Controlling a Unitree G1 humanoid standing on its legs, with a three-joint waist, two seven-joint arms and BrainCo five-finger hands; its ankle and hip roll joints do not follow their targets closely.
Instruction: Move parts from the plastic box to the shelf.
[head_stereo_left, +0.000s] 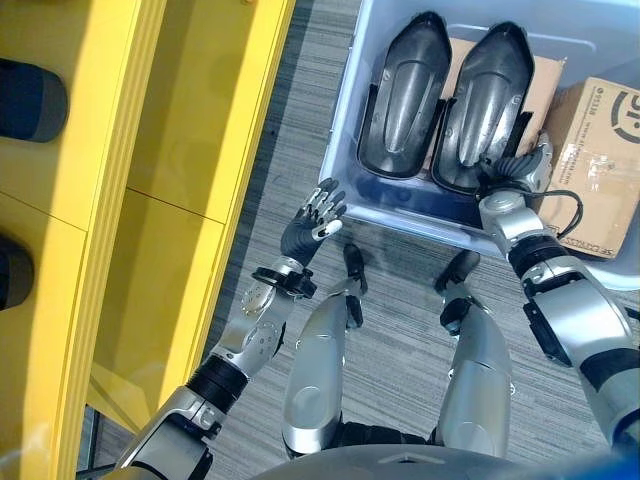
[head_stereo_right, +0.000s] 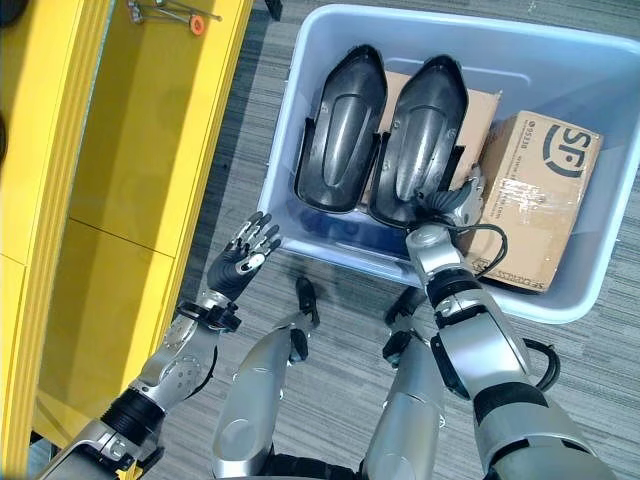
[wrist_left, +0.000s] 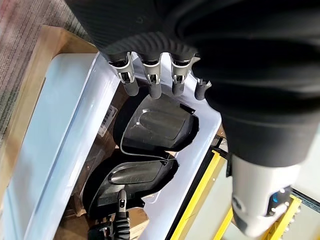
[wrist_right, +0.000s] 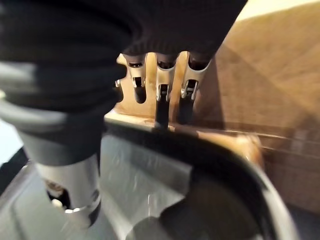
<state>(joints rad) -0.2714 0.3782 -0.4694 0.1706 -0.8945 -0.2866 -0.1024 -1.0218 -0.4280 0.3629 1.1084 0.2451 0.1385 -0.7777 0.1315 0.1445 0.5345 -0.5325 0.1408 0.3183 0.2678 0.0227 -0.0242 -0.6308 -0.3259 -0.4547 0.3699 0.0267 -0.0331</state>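
Yellow shelf (head_stereo_left: 150, 200) down the left of the frame; plastic box (head_stereo_right: 300, 130) upper right, holding two black parts side by side plus a cardboard carton (head_stereo_right: 530, 200) at right. Pick-up step, by the look of it: right hand (head_stereo_right: 455, 205) at the near end of the right-hand part (head_stereo_right: 420, 135), fingers hooked over its rim in the wrist view. Next: firm grip, lift clear. Left hand (head_stereo_left: 312, 222) at centre, fingers spread, empty. Left-hand part (head_stereo_right: 340, 125) untouched. Left wrist view alone looks into the box from the floor side.

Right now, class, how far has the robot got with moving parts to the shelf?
Under way: similar black parts already lie on the shelf. Two more lie in the plastic box. The right hand is at the nearer end of one part, its grip unclear. The left hand hangs open. The yellow shelf awaits both.
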